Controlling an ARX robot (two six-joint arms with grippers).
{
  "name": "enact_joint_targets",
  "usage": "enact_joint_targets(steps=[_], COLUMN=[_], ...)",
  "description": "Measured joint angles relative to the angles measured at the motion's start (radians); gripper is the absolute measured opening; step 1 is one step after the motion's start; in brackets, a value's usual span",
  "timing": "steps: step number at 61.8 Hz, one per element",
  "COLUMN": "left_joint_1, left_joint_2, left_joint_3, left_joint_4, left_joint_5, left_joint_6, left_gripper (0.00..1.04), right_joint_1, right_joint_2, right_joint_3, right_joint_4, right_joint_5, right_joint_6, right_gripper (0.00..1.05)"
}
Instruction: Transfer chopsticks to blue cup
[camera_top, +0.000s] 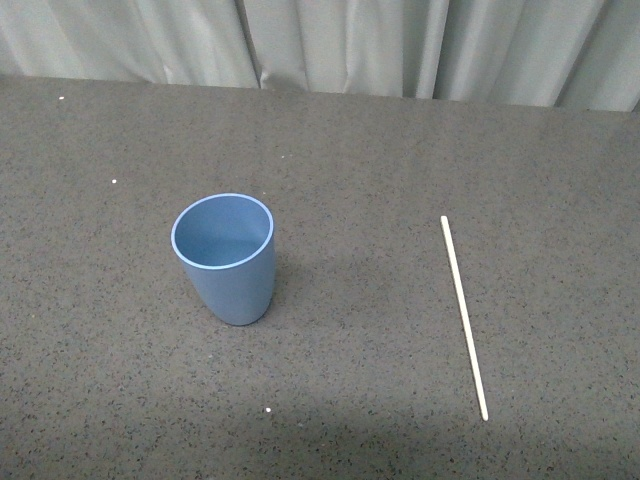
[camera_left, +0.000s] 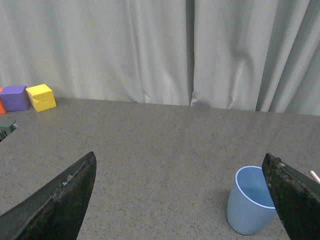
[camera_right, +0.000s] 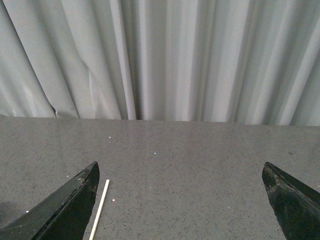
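Note:
The blue cup (camera_top: 226, 257) stands upright and empty on the dark speckled table, left of centre in the front view. The chopstick (camera_top: 464, 316), one thin cream stick, lies flat to the right of it, running from far to near. Neither gripper shows in the front view. In the left wrist view the left gripper (camera_left: 180, 165) is open and empty, with the cup (camera_left: 250, 201) ahead beside one finger (camera_left: 295, 202) and a chopstick tip (camera_left: 315, 175) past it. In the right wrist view the right gripper (camera_right: 180, 172) is open and empty, and the chopstick (camera_right: 99, 210) lies next to one finger (camera_right: 65, 210).
A grey curtain (camera_top: 330, 45) hangs along the table's far edge. Purple (camera_left: 14, 97) and yellow (camera_left: 41, 97) foam blocks sit at the far side of the table in the left wrist view, with an orange one (camera_left: 1, 102) at the frame edge. Small white specks dot the table.

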Motion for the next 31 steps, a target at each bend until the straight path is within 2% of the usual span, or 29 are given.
enact_joint_targets(steps=[31], left_joint_1=[0.000], left_joint_2=[0.000], left_joint_3=[0.000], left_joint_4=[0.000], left_joint_5=[0.000], left_joint_6=[0.000], left_gripper=[0.98], right_joint_1=[0.000], right_joint_2=[0.000], right_joint_3=[0.000], right_joint_4=[0.000], right_joint_5=[0.000], right_joint_6=[0.000], right_gripper=[0.95])
